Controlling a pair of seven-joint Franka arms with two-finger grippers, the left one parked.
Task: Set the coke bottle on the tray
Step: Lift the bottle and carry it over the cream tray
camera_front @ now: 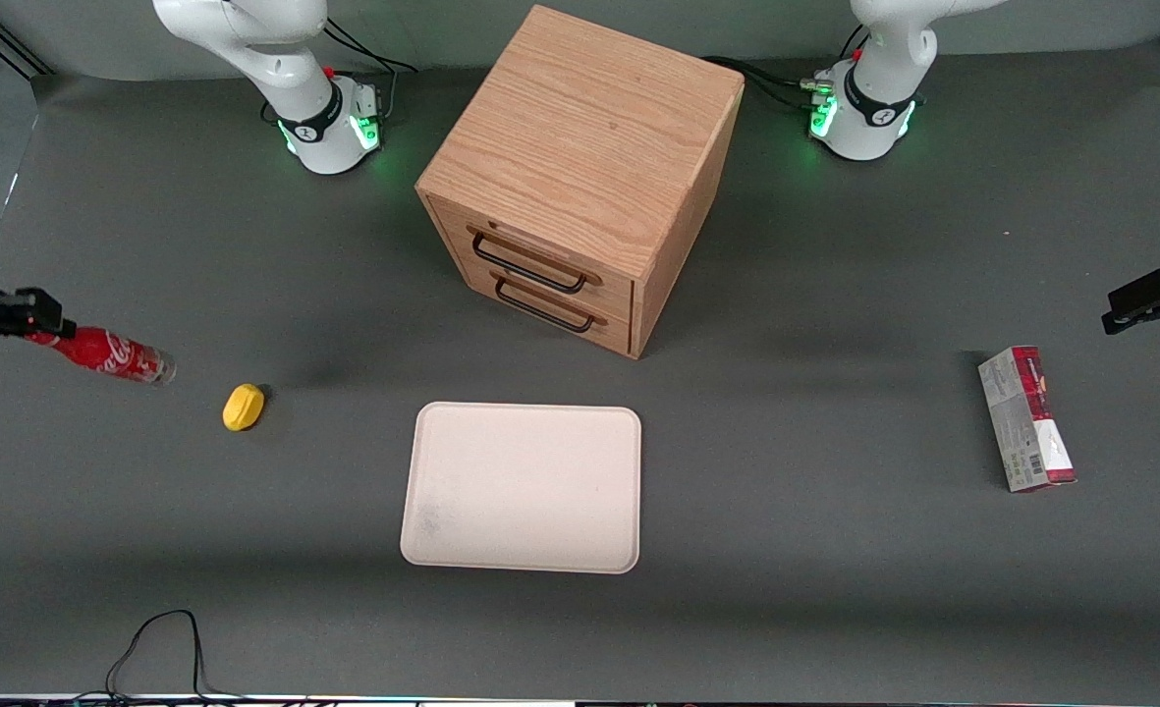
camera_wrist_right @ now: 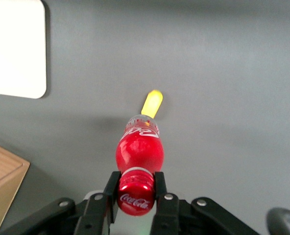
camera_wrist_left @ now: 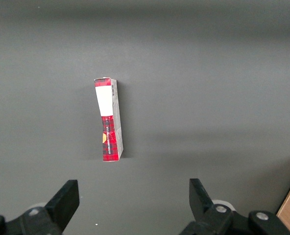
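The dark grey table [camera_front: 835, 589] fills the front view. On it, at upper centre, stands a wooden drawer cabinet [camera_front: 580, 177] with two black-handled drawers facing the camera at a slant. In front of it, at lower centre, lies the cream tray [camera_front: 523, 487], flat and bare; its rounded corner also shows in the right wrist view [camera_wrist_right: 15, 49]. At the right of the front view, toward the parked arm's end of the table, a red-and-white carton [camera_front: 1026, 419] lies on its side, well apart from the tray.

At the left edge of the front view the claw [camera_front: 37, 319] is closed on the cap end of the coke bottle [camera_front: 108, 354], which hangs tilted, clear base lowest, above the table. In the wrist view its fingers [camera_wrist_right: 110, 188] pinch the bottle [camera_wrist_right: 139, 152] just beneath the red cap.

Smallest is a yellow lemon-like object [camera_front: 244, 407], between bottle and tray.
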